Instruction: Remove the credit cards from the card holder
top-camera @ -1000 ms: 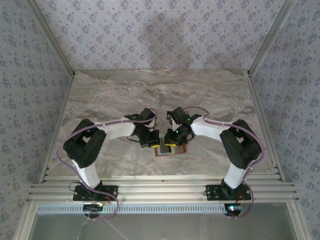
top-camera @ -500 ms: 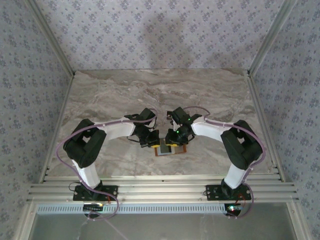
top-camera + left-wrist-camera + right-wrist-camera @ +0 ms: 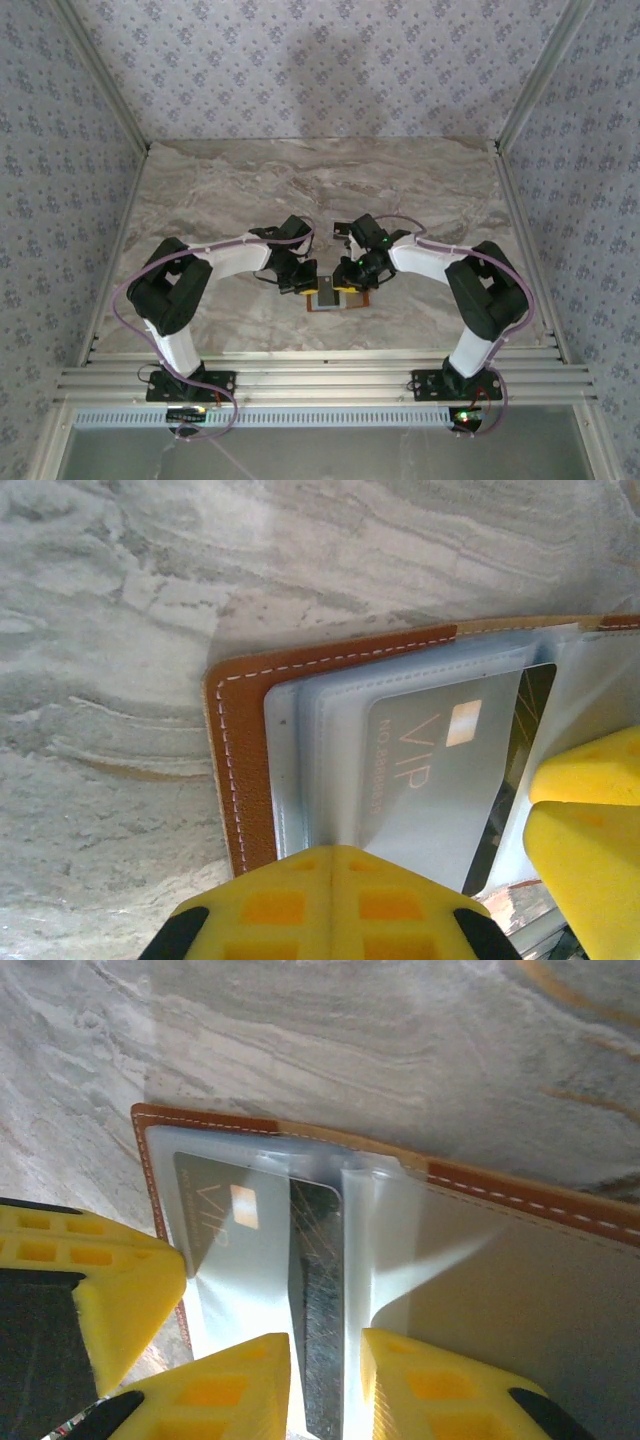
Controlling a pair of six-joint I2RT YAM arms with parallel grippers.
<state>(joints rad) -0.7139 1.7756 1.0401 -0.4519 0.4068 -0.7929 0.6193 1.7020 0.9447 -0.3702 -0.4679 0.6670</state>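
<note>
While walls (image 3: 350,60) are floral, marble (image 3: 400,170) underlies card holder (image 3: 240,740).

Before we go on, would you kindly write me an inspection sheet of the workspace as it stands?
Surface: marble-look table, bare apart from the job's things and a small black thing.
Job's things: card holder lies open and flat; a dark VIP card sits in its clear sleeves, looking pale where covered.
Clutter: a small black card-like thing beyond the holder, by the right gripper.
Grippers: left gripper, jaws shut, at the holder's edge; right gripper, jaws slightly apart either side of the card's dark end, grip unclear.
Cables: purple cables run along both arms, clear of the holder.
Surroundings: wallpapered walls; aluminium rails at the near edge.
</note>
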